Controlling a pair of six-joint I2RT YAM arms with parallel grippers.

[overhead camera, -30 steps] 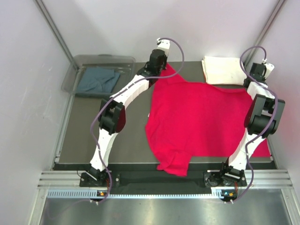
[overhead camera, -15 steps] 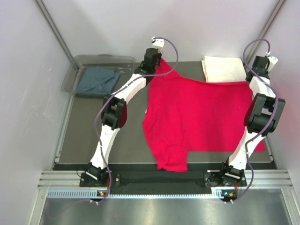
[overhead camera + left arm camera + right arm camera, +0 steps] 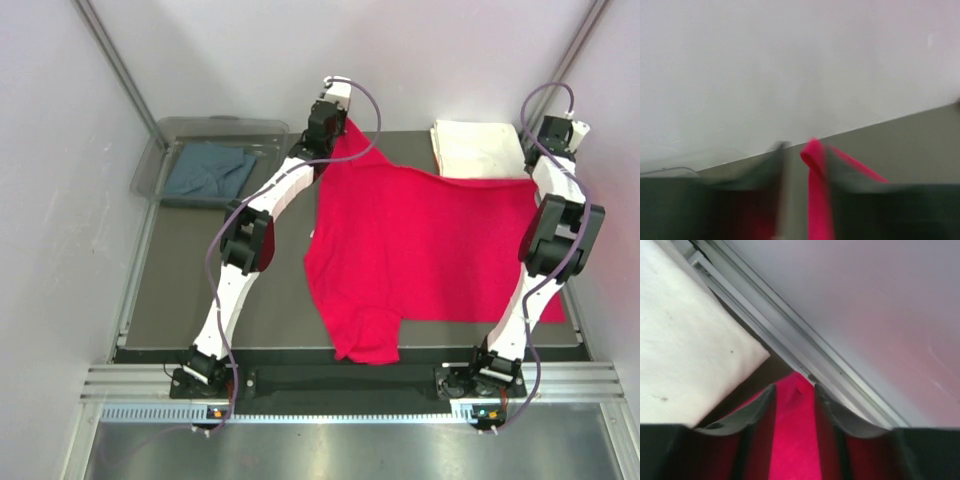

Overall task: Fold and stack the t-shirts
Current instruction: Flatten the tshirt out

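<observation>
Both my claws have drawn the red t-shirt [image 3: 420, 240] back and taut, spread nearward from them, flattening it for folding: right claw [image 3: 794, 390] opening at its edge, left claw [image 3: 805, 150] blurred, grip unclear.

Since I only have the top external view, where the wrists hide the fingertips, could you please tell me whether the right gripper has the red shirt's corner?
Observer: In the right wrist view, the red t-shirt fills the gap between the fingers of the right gripper.
Operator: Thank you. And the left one?
Observer: Its wrist view is blurred. A red fold stands between the fingers of the left gripper, with a gap on one side, so I cannot confirm a grip.
</observation>
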